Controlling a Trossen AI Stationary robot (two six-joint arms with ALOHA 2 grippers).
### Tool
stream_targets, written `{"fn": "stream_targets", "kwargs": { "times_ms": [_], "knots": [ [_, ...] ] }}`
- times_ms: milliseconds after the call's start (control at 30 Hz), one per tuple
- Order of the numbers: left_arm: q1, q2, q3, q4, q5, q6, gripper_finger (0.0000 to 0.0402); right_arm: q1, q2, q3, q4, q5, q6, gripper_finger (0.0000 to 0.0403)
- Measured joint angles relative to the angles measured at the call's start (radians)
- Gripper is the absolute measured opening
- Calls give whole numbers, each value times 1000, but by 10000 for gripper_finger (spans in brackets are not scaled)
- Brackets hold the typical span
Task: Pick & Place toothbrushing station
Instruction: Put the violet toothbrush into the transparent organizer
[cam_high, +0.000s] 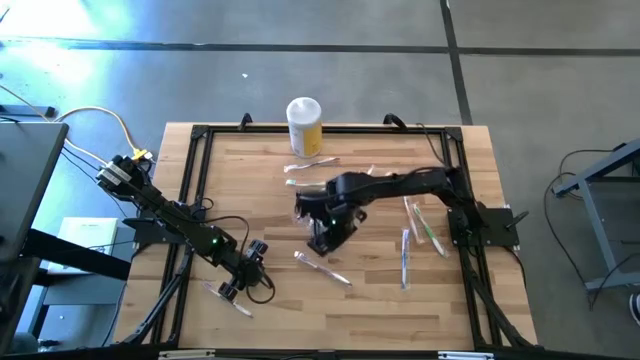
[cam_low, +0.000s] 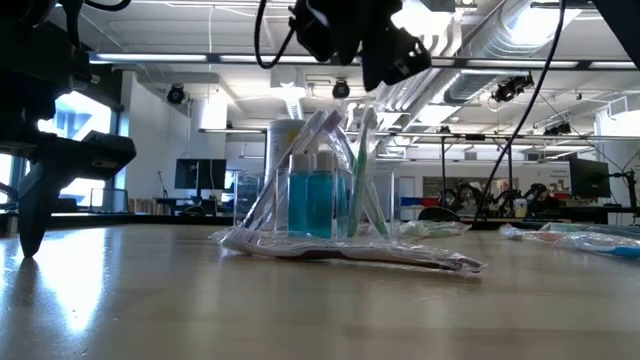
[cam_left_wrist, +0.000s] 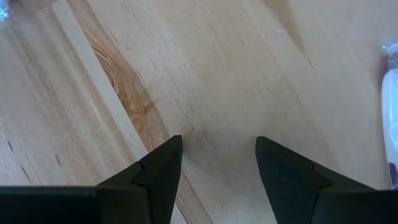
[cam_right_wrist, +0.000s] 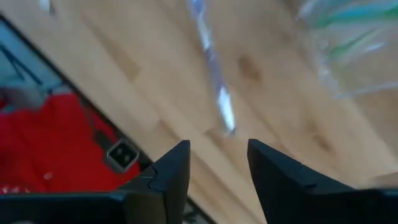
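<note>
The toothbrushing station (cam_low: 318, 190) shows in the low view as a clear container standing upright on the wood, with blue bottles and several toothbrushes in it. In the high view my right arm hides it. My right gripper (cam_high: 324, 238) is open and empty, up above the station (cam_low: 362, 45); its fingers show apart in its wrist view (cam_right_wrist: 217, 171). My left gripper (cam_high: 246, 276) is open and empty low over bare wood near the table's front left (cam_left_wrist: 219, 168).
A white-lidded yellow jar (cam_high: 304, 125) stands at the far edge. Wrapped toothbrushes lie loose on the wood: one ahead of the right gripper (cam_high: 322, 268), two at the right (cam_high: 405, 255), two near the jar (cam_high: 310, 163), one by the left gripper (cam_high: 232, 300).
</note>
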Motion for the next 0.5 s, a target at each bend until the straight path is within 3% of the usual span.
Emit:
{"fn": "stream_targets", "kwargs": {
  "times_ms": [100,167,400,500],
  "knots": [
    [0,0,0,0,6,0,197,48,0,0,0,-4,-5,145],
    [0,0,0,-1,9,-2,197,87,0,0,0,52,-23,141],
    [0,0,-1,7,13,-5,197,213,0,-54,173,576,-191,138],
    [0,0,-2,9,14,-6,197,241,0,-117,325,622,-230,138]
  ]
}}
